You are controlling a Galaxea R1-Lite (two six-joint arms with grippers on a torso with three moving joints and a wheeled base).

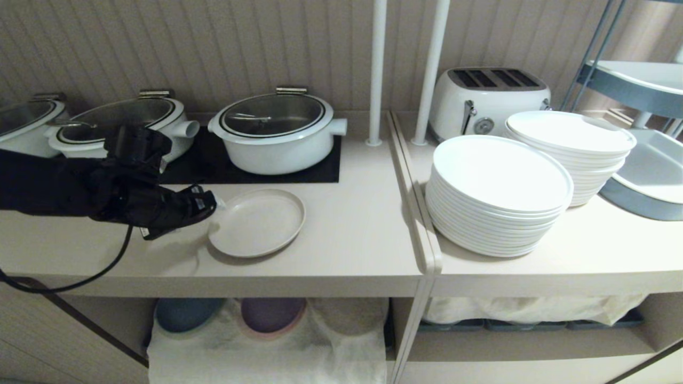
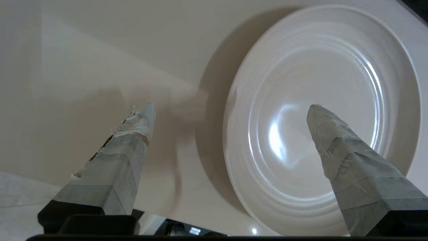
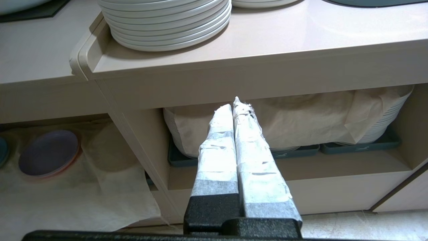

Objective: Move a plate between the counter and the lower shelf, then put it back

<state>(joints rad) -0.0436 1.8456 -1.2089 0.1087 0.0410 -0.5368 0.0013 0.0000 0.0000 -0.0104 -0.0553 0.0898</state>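
Observation:
The small cream plate (image 1: 256,221) lies flat on the beige counter (image 1: 347,229), in front of the black hob. My left gripper (image 1: 216,202) reaches in from the left at the plate's left rim and is open. In the left wrist view the left gripper (image 2: 232,106) straddles the rim: one taped finger hangs over the plate (image 2: 321,117), the other over bare counter (image 2: 83,67). Nothing is gripped. Below, white cloth drapes the lower shelf (image 1: 267,346). My right gripper (image 3: 234,103) is shut and empty, parked low facing the cabinet front.
Three white lidded pots (image 1: 277,133) stand on the hob behind the plate. Two poles (image 1: 376,74), a toaster (image 1: 488,98) and two stacks of white plates (image 1: 499,194) stand to the right. A blue plate (image 1: 187,314) and a purple plate (image 1: 272,314) lie on the cloth.

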